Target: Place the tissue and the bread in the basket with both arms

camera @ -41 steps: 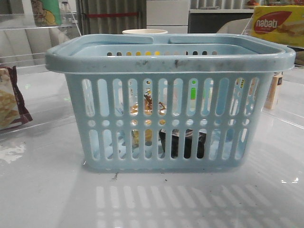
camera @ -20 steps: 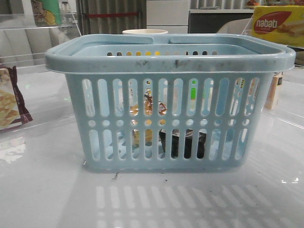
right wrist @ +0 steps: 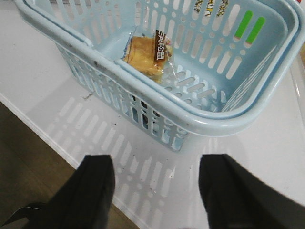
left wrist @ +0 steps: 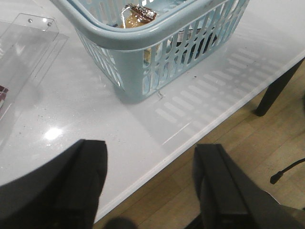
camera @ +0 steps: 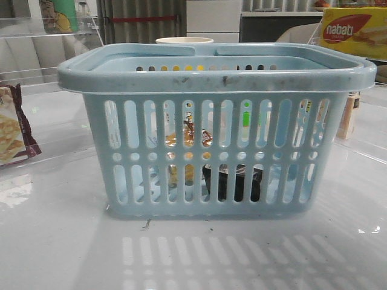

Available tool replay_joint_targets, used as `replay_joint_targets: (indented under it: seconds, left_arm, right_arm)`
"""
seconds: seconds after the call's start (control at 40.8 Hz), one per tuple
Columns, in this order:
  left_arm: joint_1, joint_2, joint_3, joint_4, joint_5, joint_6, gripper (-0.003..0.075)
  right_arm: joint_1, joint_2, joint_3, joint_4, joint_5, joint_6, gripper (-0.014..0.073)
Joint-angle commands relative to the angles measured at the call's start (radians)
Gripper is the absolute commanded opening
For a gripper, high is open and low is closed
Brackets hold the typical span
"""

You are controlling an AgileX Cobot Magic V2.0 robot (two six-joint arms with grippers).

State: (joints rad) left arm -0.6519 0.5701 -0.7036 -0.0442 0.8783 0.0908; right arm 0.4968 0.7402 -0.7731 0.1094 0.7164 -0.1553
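The light-blue basket (camera: 214,75) stands in the middle of the white table. Inside it, the bread packet (camera: 188,136) shows golden-brown through the slots, and the black tissue pack (camera: 233,181) lies on the basket floor to its right. The bread (right wrist: 147,56) with its dark label lies on the basket floor (right wrist: 209,81) in the right wrist view, and shows in the left wrist view (left wrist: 136,14) inside the basket (left wrist: 138,40). My left gripper (left wrist: 150,183) is open and empty, over the table's front edge. My right gripper (right wrist: 155,191) is open and empty, near the basket's front side.
A maroon-edged cracker packet (camera: 13,127) lies at the far left. A yellow nabati box (camera: 354,33) stands at the back right, a small carton (camera: 347,115) below it. Clear acrylic stands (left wrist: 26,47) sit left of the basket. The table edge (left wrist: 200,138) borders wooden floor.
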Motion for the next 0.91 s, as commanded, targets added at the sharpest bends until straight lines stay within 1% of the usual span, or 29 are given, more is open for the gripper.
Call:
replay_joint_targets:
  seconds: [0.0, 0.049, 0.147, 0.27, 0.319, 0.883]
  left_arm:
    - [0.0, 0.001, -0.026, -0.002, -0.084, -0.01, 0.0404]
    - [0.0, 0.001, -0.026, -0.002, -0.084, -0.01, 0.0361]
    - [0.0, 0.001, -0.026, -0.002, -0.084, -0.01, 0.0251]
    - [0.0, 0.001, -0.026, -0.002, -0.084, -0.01, 0.0122]
    - [0.0, 0.001, -0.026, -0.002, -0.084, -0.01, 0.0086]
    - [0.007, -0.015, -0.026, 0.0, -0.084, -0.01, 0.0091]
  right_arm:
    - [-0.004, -0.004, -0.026, 0.001, -0.06, -0.009, 0.0423]
    - [-0.004, -0.004, -0.026, 0.001, -0.06, -0.009, 0.0363]
    - [-0.004, -0.004, -0.026, 0.001, -0.057, -0.009, 0.0196]
    - [-0.004, -0.004, -0.026, 0.001, -0.057, -0.009, 0.005]
    - [-0.004, -0.004, -0.026, 0.001, -0.057, -0.009, 0.0059]
    - [-0.004, -0.004, -0.026, 0.001, -0.057, -0.009, 0.0055]
